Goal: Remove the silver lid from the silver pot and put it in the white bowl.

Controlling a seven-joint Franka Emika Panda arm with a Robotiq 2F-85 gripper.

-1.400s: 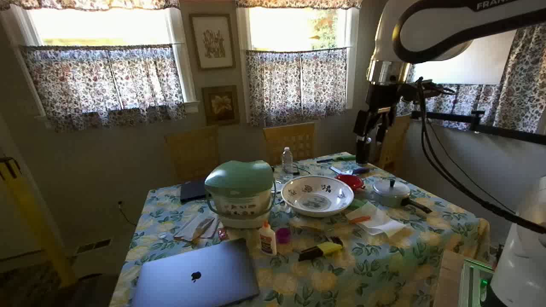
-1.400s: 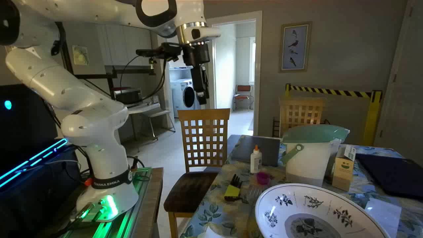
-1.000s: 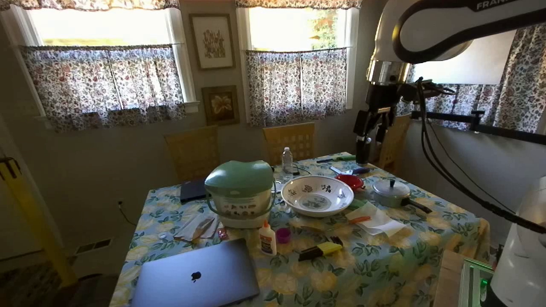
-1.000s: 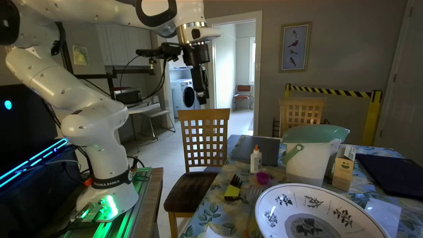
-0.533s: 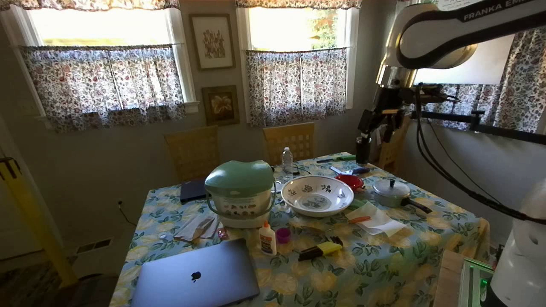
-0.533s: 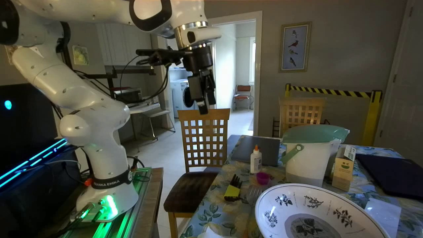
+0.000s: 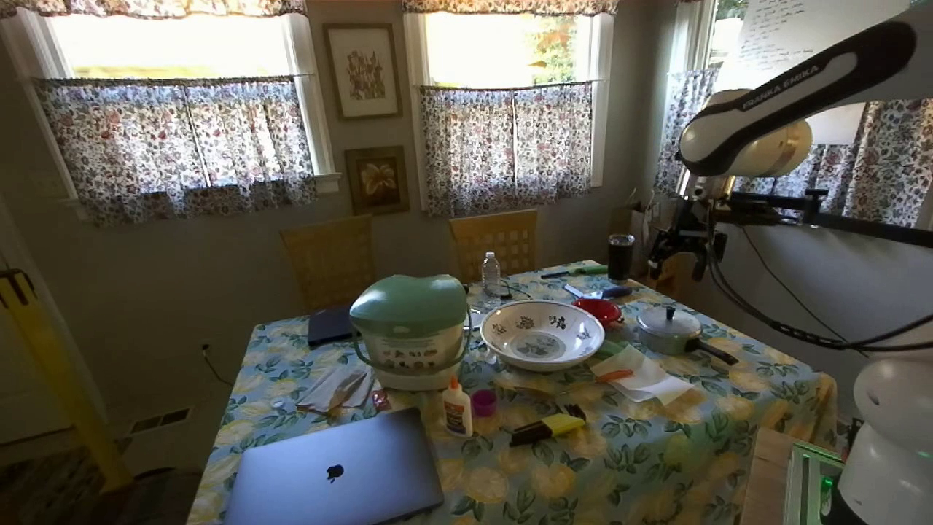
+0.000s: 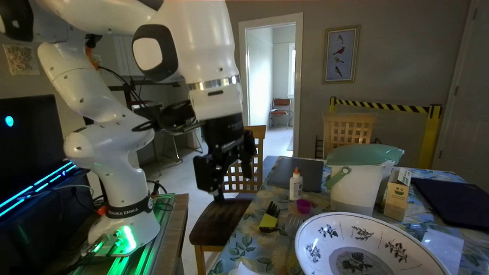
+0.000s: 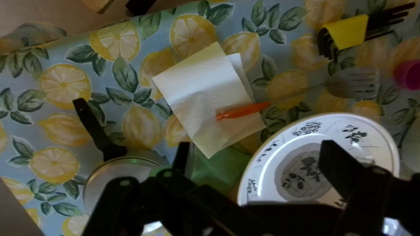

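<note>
Exterior view, arm [image 7: 791, 98] lettered FRANKA EMIKA, Apple-logo laptop [image 7: 350, 463], hand [image 7: 677, 272] spread wide, silver lid [image 7: 659, 321] on silver pot [image 7: 662, 343]

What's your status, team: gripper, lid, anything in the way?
Gripper open, empty. Silver lid on silver pot. White paper near pot, likely no obstacle.

Both exterior views look across the worktop [image 7: 510, 467], the wrist view steeply down, all sharing the white bowl [image 7: 543, 343].
</note>
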